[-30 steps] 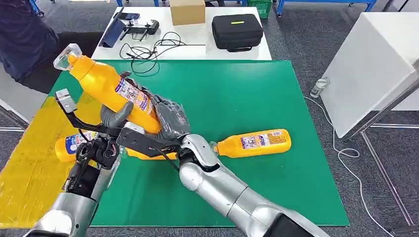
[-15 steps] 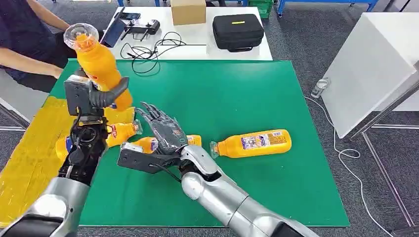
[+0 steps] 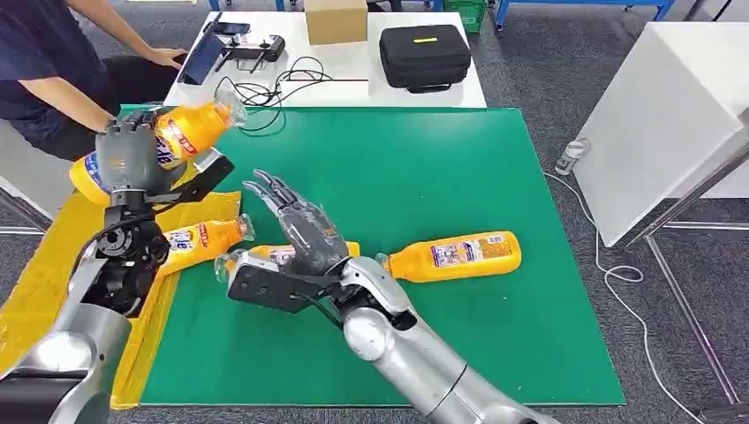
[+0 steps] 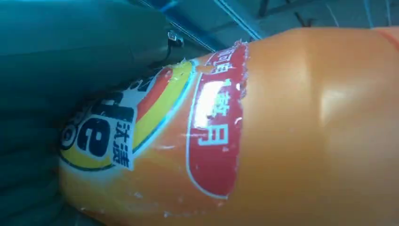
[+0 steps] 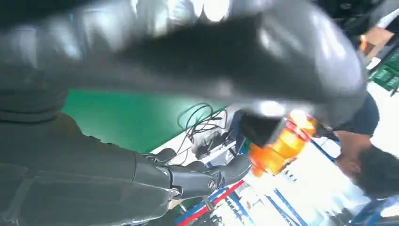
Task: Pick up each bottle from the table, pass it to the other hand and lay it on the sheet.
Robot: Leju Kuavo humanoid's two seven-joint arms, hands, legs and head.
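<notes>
Orange bottle (image 3: pixel 168 141) sat gripped in the left hand (image 3: pixel 124 159) over the yellow sheet (image 3: pixel 53 283), the right hand (image 3: pixel 300 231) splayed empty; lowering it flat likely came next.

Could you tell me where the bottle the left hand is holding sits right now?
In the head view, the held bottle is in the left hand, raised above the yellow sheet on the left.

Chinese characters "汰渍", "月" on bottle (image 4: pixel 263 136) label
</notes>
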